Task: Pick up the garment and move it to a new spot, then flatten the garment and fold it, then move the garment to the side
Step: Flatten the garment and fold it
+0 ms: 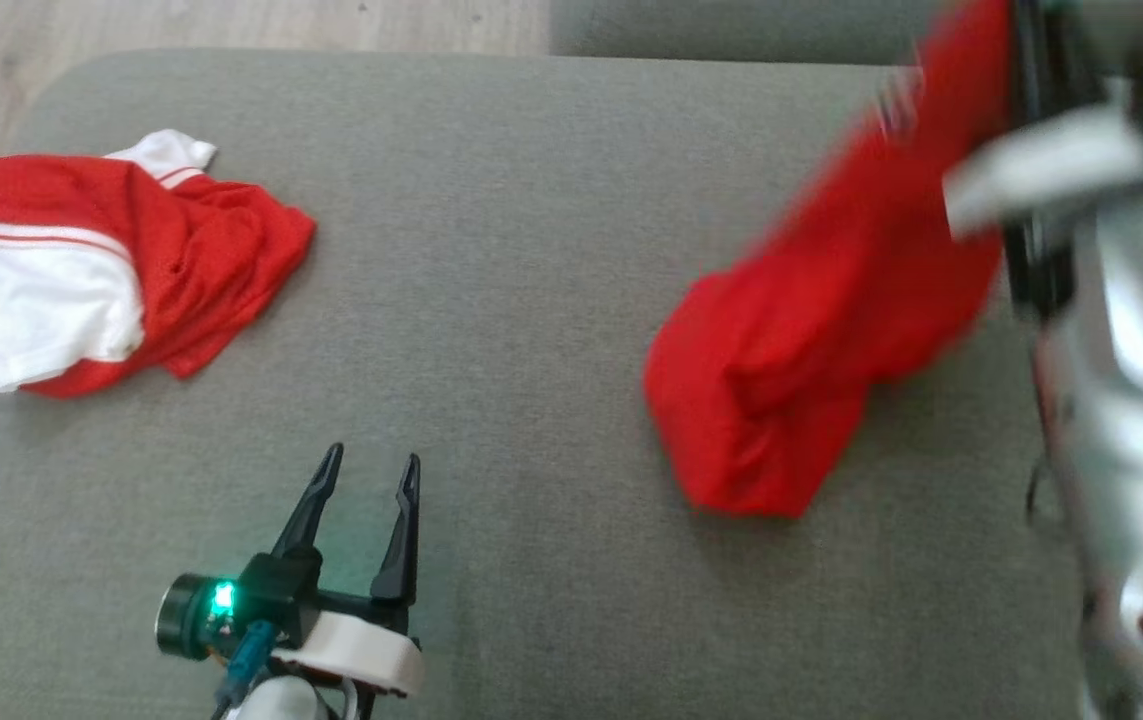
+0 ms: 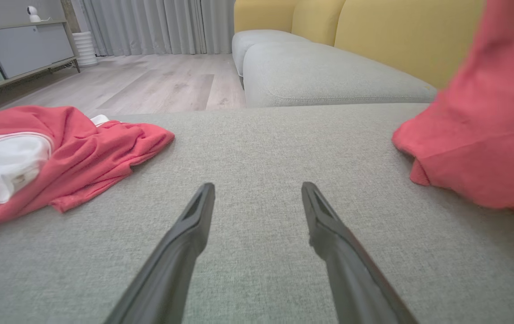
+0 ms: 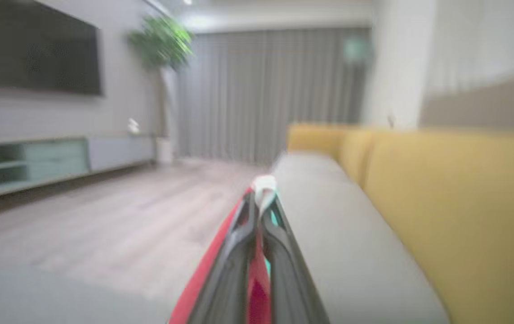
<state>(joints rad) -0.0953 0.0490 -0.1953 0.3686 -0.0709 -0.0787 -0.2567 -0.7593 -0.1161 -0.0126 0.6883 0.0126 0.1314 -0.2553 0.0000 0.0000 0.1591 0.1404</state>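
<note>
Step in hand: pick-up-and-move, by my judgement; flattening and folding not yet begun.
Red garment (image 1: 811,360): hangs in a bunched drape at the right of the grey seat cushion (image 1: 511,250). Top edge is raised and lower end sits low over the cushion. Whether it touches, I cannot tell.
Right gripper (image 3: 259,211): 2 fingers clenched on a pinch of the red garment. Red cloth runs down between them, and a white bit of trim (image 3: 263,184) pokes past the tips.
Why held so: a pinch at 1 edge lets the weight pull the cloth long, which should ease laying it flat at the new spot.
Left gripper (image 1: 368,470): released, fingers spread, grasping nothing, low over bare cushion. Judged parked clear of the carry and ready to take a 2nd corner.
Red-and-white garment (image 1: 101,260): crumpled at the cushion's far left, well apart from both grippers.
Head view gives: layout from above, with 2 garments at opposite sides and open cushion between as the likely landing spot. Right arm and cloth are smeared.
Left wrist view gives: a side-on look at the hanging cloth's lower edge near the cushion, with yellow backrest (image 2: 396,36) and wood floor (image 2: 149,85) beyond.
Right wrist view gives: the grip itself, which the head view blurs. It looks along the sofa, not down at the cushion.
Risk: a thin pinch may slip.
</note>
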